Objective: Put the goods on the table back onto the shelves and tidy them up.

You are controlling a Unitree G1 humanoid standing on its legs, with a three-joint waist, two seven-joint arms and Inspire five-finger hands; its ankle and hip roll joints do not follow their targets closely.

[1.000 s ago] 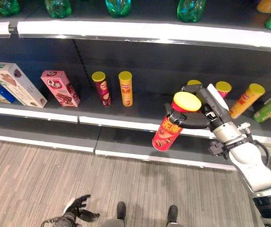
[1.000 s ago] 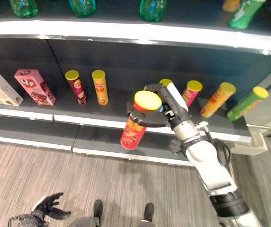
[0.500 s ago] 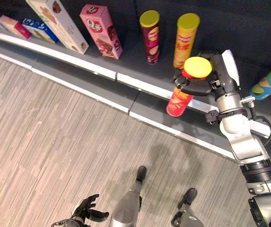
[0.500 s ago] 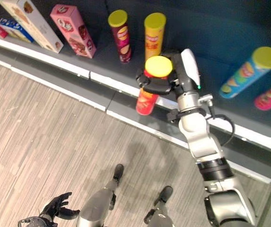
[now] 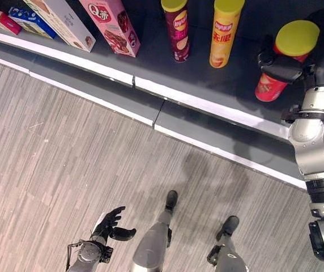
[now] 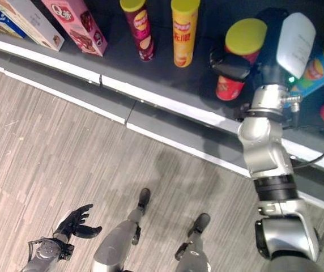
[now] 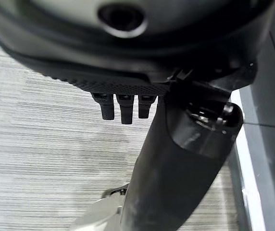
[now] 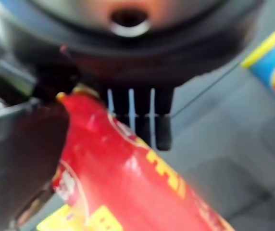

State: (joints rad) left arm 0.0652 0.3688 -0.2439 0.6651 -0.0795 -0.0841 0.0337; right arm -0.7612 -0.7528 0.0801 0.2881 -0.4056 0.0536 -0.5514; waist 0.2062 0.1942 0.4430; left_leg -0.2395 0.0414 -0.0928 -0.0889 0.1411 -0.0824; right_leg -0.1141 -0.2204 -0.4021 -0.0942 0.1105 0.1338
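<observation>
The dark shelf (image 5: 167, 85) runs across the top, carrying boxes at the left, then a maroon can (image 5: 176, 28) and a yellow can (image 5: 224, 31) standing upright. Just beside them, the right hand (image 5: 281, 67) has its fingers curled round the red chip can (image 5: 284, 59) below its yellow lid, the base at or just above the shelf board. The can looks light, stiff and smooth, a thin tube that could dent, so a mid-body wrap suits it. The left hand (image 5: 112, 225) hangs low over the floor, fingers loosely spread, empty.

Both eye views look steeply down, sharing shelf (image 5: 150, 88) and floor (image 5: 65, 170); wrist views sit close.
</observation>
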